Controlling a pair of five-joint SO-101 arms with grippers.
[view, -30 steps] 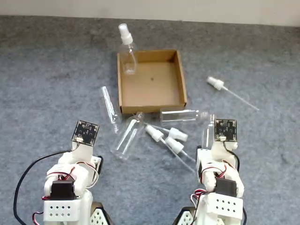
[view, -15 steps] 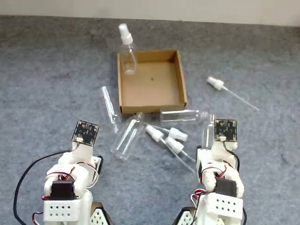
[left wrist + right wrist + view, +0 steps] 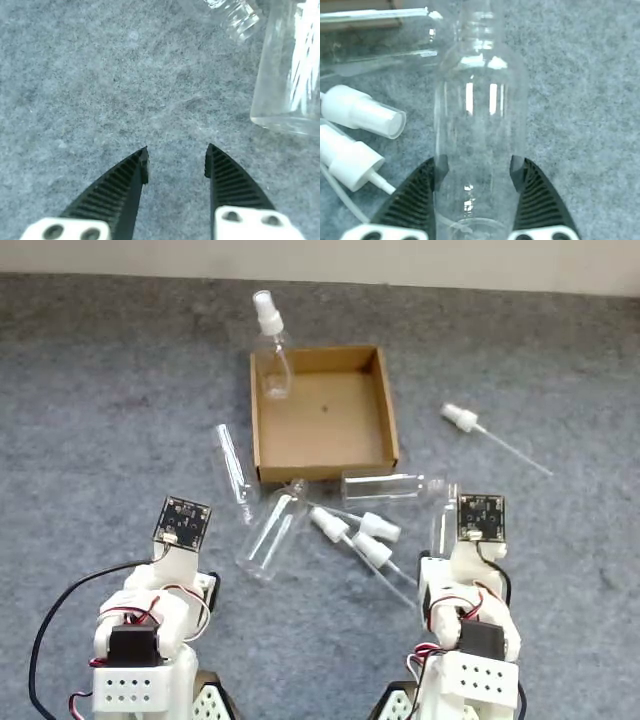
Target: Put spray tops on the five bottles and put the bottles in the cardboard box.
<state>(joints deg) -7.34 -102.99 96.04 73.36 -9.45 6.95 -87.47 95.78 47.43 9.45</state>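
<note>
Right gripper point(image 3: 478, 170) low over grey carpeted tabletop point(image 3: 120, 390), jaws only slightly open astride clear round plastic bottle point(image 3: 480, 115), which lies uncapped just off near-right corner of shallow brown cardboard box point(image 3: 389, 410); contact uncertain. Left gripper point(image 3: 176, 162): jaws moderately apart over bare carpet, second clear bottle point(image 3: 290, 75) just beside. Risk: slick round wall rolls or squirts out on closing. White spray tops point(image 3: 362, 117) with thin tubes alongside could get dragged.
</note>
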